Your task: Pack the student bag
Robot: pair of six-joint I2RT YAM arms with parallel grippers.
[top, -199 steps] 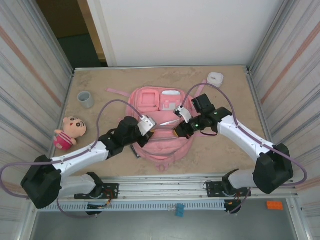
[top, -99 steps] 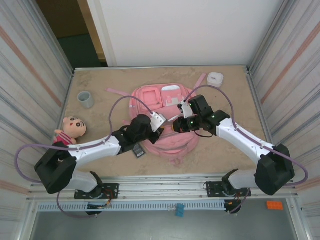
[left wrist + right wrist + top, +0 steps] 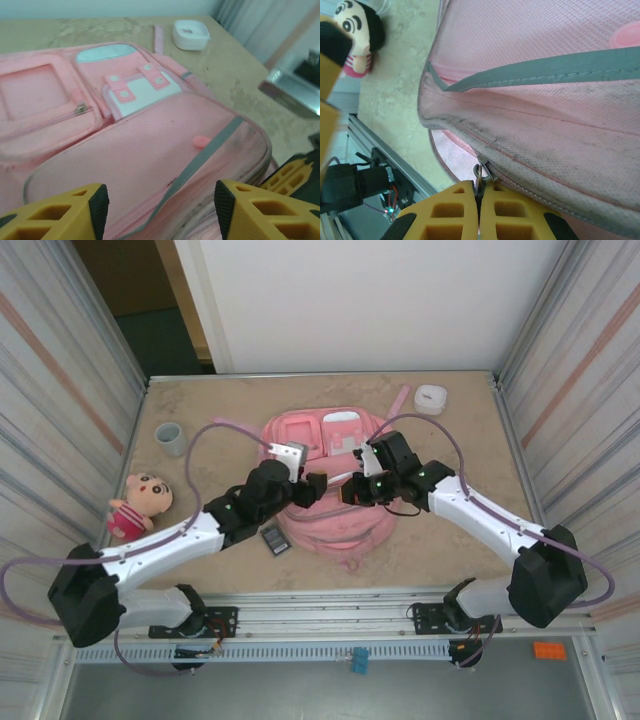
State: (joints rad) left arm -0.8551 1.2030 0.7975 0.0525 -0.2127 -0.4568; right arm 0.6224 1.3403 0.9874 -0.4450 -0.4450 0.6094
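Your student bag point(image 3: 335, 525) lies flat in the middle of the counter point(image 3: 200, 400), pockets up. Your right claw point(image 3: 480, 195) is pinched tight on the zipper pull point(image 3: 483, 172) at the bag's edge. Your left claw point(image 3: 157, 202) hangs spread wide over the front panel, gripping nothing. Any lettering on the white patches point(image 3: 142, 92) is too blurred to read.

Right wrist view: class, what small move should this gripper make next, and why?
Probably slide the zipper pull a little along the seam, towards the part that looks shut. The right gripper is shut on that pull, the student bag shows a narrow gap beside it, and the left gripper hangs open above the bag, holding nothing to pack.
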